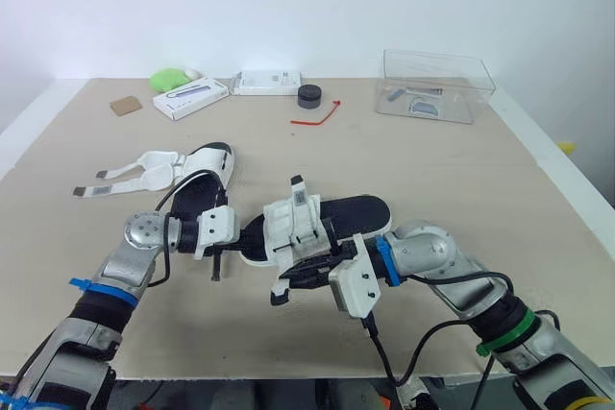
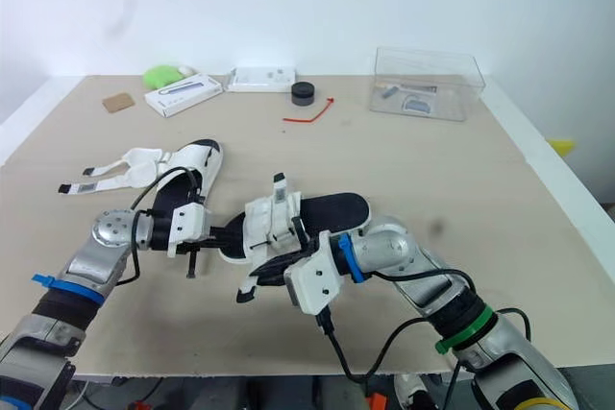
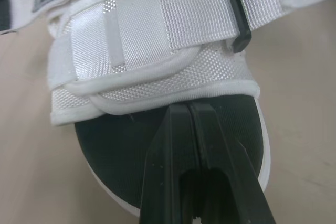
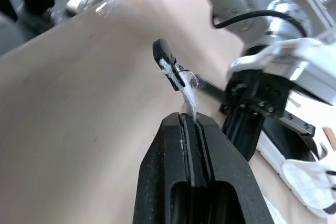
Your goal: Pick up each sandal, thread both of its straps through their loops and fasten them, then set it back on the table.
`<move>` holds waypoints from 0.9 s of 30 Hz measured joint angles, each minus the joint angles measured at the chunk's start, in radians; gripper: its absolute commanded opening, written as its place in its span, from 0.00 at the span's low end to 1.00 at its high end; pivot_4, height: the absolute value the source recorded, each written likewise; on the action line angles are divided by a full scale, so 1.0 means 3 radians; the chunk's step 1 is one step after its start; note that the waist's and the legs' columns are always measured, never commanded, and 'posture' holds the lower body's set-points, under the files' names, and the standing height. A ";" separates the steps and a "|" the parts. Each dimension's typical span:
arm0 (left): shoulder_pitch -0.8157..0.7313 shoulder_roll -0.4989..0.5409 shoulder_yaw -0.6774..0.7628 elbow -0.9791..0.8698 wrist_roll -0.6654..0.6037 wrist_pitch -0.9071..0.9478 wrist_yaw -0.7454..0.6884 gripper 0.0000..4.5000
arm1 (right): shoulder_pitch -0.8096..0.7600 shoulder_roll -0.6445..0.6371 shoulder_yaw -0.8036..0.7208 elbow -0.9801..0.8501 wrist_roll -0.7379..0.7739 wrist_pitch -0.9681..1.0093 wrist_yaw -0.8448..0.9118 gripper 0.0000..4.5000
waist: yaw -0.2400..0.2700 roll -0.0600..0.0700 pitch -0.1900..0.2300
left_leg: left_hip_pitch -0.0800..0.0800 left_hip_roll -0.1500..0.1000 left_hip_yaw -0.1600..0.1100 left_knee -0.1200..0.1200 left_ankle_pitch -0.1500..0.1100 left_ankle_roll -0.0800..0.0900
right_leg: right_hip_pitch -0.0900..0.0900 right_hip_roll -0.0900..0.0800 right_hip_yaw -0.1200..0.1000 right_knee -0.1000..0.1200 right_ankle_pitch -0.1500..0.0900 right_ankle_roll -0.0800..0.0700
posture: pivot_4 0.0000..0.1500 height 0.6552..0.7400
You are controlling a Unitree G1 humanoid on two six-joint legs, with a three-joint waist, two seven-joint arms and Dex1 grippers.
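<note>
A sandal [image 1: 322, 218] with a black sole and white straps lies on the table's front middle. My left gripper [image 1: 252, 230] is shut on nothing, over the top of the sole at one end; the left wrist view shows its fingertips [image 3: 181, 116] pinched together there, at the edge of the fastened white strap [image 3: 157, 35]. My right gripper [image 4: 190, 121] is shut on a loose white strap, whose black tip [image 4: 169, 66] sticks out past the fingers. A second sandal [image 1: 197, 175] lies on the table behind my left arm, its straps [image 1: 130, 177] spread open to the left.
Along the back of the table [image 1: 461, 180] are a clear plastic box [image 1: 437, 86], a black round puck [image 1: 309, 96], a red tie [image 1: 317, 117], two white boxes [image 1: 190, 98] [image 1: 268, 82], a green object [image 1: 170, 78] and a brown card [image 1: 126, 105].
</note>
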 measured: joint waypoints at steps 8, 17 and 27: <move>-0.0101 -0.0033 -0.0018 0.0213 0.0023 -0.0220 -0.0041 0.00 | -0.0068 0.0332 -0.0176 -0.0226 0.0349 0.1317 -0.0126 0.01 | 0.0014 0.0001 0.0001 | 0.0000 0.0006 0.0002 0.0002 0.0002 -0.0001 | -0.0001 0.0005 -0.0001 0.0001 0.0007 -0.0002 | 1.00 1.00; -0.0050 -0.0072 -0.0009 0.0149 0.0028 -0.0218 0.0020 0.00 | -0.0494 0.0640 -0.0484 0.0146 0.0492 0.2512 -0.0459 0.01 | 0.0027 0.0002 0.0001 | -0.0003 0.0007 -0.0001 0.0000 0.0005 -0.0001 | -0.0003 0.0003 -0.0008 0.0001 0.0018 -0.0013 | 1.00 1.00; 0.0044 -0.0073 0.0013 0.0044 0.0027 -0.0149 0.0086 0.00 | -0.0896 0.0833 -0.0476 0.0987 0.0320 0.2774 -0.0531 0.01 | 0.0025 0.0003 0.0002 | -0.0008 0.0006 -0.0007 0.0000 0.0005 -0.0001 | -0.0006 0.0005 -0.0012 0.0000 0.0011 0.0000 | 1.00 1.00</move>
